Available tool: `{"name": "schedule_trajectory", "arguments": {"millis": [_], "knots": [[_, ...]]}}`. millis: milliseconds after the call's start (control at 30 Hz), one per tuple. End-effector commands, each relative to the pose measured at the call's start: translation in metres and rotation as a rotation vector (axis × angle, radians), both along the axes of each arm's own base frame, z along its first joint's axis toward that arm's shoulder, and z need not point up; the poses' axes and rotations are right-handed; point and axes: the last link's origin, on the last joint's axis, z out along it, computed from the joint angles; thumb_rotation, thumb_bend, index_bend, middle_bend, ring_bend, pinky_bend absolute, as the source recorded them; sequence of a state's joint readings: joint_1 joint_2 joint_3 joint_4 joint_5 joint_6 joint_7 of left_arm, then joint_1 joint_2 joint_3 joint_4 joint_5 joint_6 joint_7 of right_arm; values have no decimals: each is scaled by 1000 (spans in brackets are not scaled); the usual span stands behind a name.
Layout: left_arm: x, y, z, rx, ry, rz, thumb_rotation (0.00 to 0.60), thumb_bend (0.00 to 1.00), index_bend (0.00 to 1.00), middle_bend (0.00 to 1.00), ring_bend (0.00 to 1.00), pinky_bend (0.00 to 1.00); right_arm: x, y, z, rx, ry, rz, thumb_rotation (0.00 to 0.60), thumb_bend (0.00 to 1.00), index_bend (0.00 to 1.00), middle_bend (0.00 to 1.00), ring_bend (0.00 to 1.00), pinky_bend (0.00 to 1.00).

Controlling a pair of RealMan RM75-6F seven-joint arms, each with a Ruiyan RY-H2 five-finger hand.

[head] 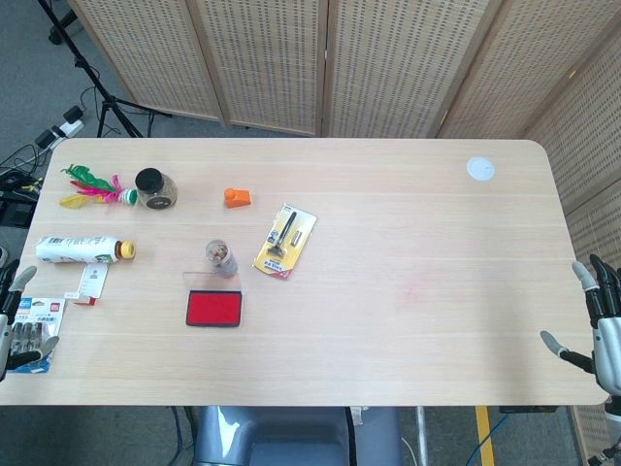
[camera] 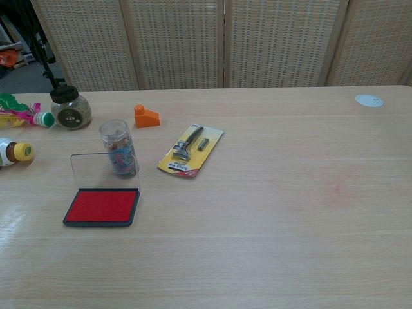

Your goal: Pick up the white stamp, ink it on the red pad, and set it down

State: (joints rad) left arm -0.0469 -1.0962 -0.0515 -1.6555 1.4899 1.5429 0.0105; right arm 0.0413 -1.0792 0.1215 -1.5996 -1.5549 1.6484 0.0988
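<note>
The red ink pad [head: 213, 309] [camera: 102, 206] lies open at the left-centre of the table, its clear lid [camera: 103, 170] standing upright behind it. A small upright cylinder with a pale top and a coloured pattern [head: 220, 257] [camera: 119, 149] stands just behind that lid; it looks like the stamp. My left hand [head: 14, 328] hovers at the table's left edge, fingers apart and empty, far left of the pad. My right hand [head: 600, 328] is at the right edge, fingers spread, holding nothing. The chest view shows neither hand.
A yellow razor pack [head: 285, 241] [camera: 190, 151] and an orange block [head: 236, 197] [camera: 145, 116] lie behind the pad. A dark-lidded jar [head: 155, 188], a feather toy [head: 89, 185], a lying bottle [head: 82, 250] and small packets [head: 39, 316] occupy the left. A white disc [head: 479, 169] sits far right.
</note>
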Motion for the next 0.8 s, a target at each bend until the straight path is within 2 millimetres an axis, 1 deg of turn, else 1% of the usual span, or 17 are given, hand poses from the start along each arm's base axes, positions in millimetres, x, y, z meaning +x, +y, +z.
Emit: {"name": "schedule_trajectory", "arguments": {"millis": [33,333,433,500,667,700,733,800], "knots": [[0,1,-1,-4,4,9,600,0,0,0,0,0,0,-1,0,-7,-2,10,600,0,0,0,0,0],[-1,2,-1,-6,1,14,600,0,0,0,0,0,-2,-1,-1,-8,1,8,600,0,0,0,0,0],[-4,6,0,-27,-5,17,600,0,0,0,0,0,-1,-1,0,-8,-4,10,600,0,0,0,0,0],[-12,16,2,-41,-13,11,600,0,0,0,0,0,-1,-1,0,-5,-6,9,600,0,0,0,0,0],[-51,42,-4,-129,-69,54,600,0,6,0,0,0,-1,-2,0,-5,-14,7,600,0,0,0,0,0],[-60,47,-5,-151,-83,63,600,0,21,0,0,0,-1,-2,-1,-2,-14,6,600,0,0,0,0,0],[-65,49,-5,-164,-91,68,600,0,34,0,0,0,-1,-3,-1,0,-14,5,600,0,0,0,0,0],[-78,56,-7,-195,-103,91,600,0,88,0,0,0,-1,-3,-2,5,-14,3,600,0,0,0,0,0]]}}
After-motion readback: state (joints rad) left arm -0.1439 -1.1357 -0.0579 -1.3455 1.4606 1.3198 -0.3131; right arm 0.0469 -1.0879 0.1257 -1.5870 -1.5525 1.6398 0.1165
